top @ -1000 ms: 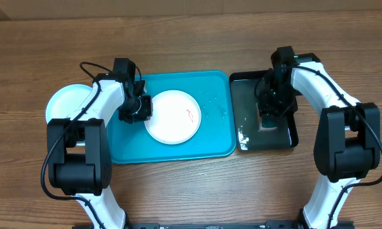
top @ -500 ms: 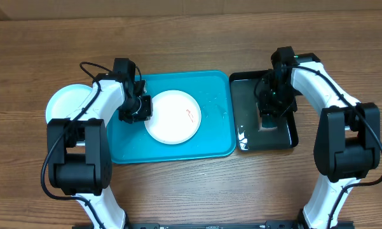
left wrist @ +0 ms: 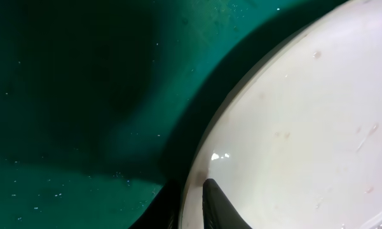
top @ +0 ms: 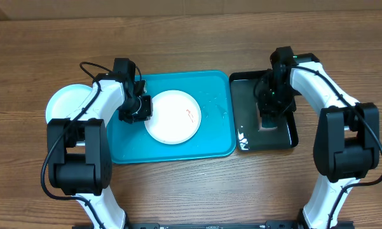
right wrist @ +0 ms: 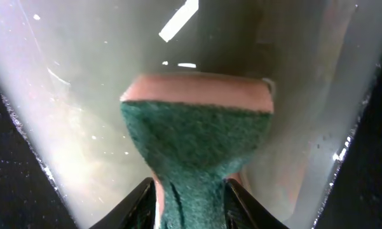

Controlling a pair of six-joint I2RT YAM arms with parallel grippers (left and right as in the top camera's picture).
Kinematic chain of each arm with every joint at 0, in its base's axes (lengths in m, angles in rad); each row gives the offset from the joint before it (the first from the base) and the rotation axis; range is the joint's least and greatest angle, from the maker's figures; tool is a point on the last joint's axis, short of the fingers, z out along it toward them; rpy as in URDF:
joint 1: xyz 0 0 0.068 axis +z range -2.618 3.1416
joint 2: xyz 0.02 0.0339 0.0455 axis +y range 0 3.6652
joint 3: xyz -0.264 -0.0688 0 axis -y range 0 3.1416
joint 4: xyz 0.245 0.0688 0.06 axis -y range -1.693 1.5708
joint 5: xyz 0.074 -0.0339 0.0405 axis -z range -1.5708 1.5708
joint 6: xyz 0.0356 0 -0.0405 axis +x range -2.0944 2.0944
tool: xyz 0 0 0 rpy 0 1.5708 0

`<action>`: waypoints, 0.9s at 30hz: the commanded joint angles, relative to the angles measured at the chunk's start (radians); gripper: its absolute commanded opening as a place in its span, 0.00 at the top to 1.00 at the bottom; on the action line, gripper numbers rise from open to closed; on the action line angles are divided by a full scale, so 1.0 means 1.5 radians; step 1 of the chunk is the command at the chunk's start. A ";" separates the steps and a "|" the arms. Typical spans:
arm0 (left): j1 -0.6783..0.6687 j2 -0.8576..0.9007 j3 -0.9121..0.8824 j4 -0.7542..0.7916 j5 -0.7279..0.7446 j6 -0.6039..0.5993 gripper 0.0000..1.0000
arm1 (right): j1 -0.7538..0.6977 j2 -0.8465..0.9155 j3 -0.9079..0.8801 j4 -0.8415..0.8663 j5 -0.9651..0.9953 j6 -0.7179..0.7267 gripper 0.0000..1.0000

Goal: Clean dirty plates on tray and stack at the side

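Note:
A white plate [top: 173,116] with a small red smear [top: 191,115] lies on the teal tray [top: 213,137]. My left gripper [top: 140,109] is shut on the plate's left rim. In the left wrist view the left gripper [left wrist: 189,191] has one finger over the plate [left wrist: 305,127] and one under it, above the tray [left wrist: 82,95]. A pale blue plate [top: 63,102] rests on the table left of the tray. My right gripper [top: 269,114] hangs low in the black tray [top: 248,95]. It is shut on a green-faced pink sponge [right wrist: 197,127], which the right gripper [right wrist: 189,197] pinches at the waist.
The black tray sits directly right of the teal tray and its bottom looks wet and glossy. Both arms reach in from the front edge of the wooden table [top: 191,38].
The right jaws have drawn in tighter on the sponge. The left arm and the white plate have not moved.

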 commanded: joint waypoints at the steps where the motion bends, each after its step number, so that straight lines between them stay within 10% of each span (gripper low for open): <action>1: -0.001 -0.014 -0.004 0.002 -0.004 0.008 0.84 | 0.015 -0.025 0.006 0.006 0.026 0.004 0.63; 27: -0.001 -0.014 -0.004 0.002 -0.004 0.008 0.84 | 0.018 -0.025 0.006 -0.001 0.036 0.011 0.67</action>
